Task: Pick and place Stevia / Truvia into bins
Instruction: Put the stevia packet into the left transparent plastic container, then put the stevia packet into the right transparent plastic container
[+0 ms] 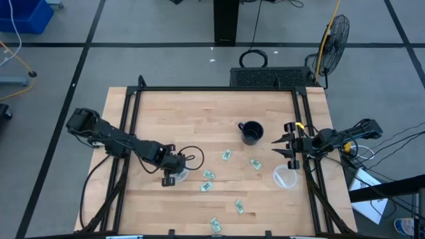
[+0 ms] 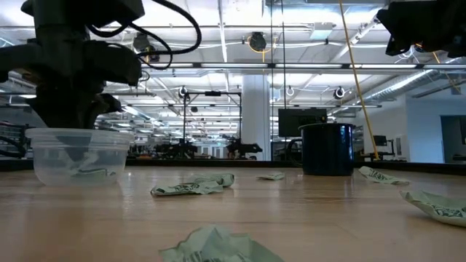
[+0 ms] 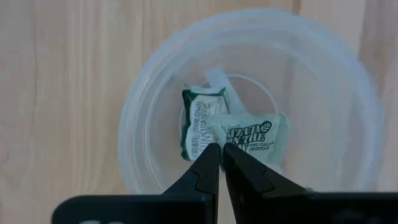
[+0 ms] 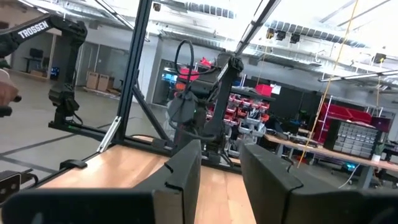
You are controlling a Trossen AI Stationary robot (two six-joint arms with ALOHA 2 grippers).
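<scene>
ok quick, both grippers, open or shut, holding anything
Left gripper: shut, empty, above the bin holding sachets.
Right gripper: open, empty, raised at the table's right edge.

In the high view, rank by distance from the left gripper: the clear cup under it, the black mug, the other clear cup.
From the left gripper:
1. Clear plastic cup, directly below it, table's left.
2. Black handled mug, centre-right, farther back.
3. Second clear plastic cup, right edge, beside the right gripper.

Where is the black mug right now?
In the high view the black mug stands on the table, right of centre, between the scattered packets and the waiting right gripper.
</scene>
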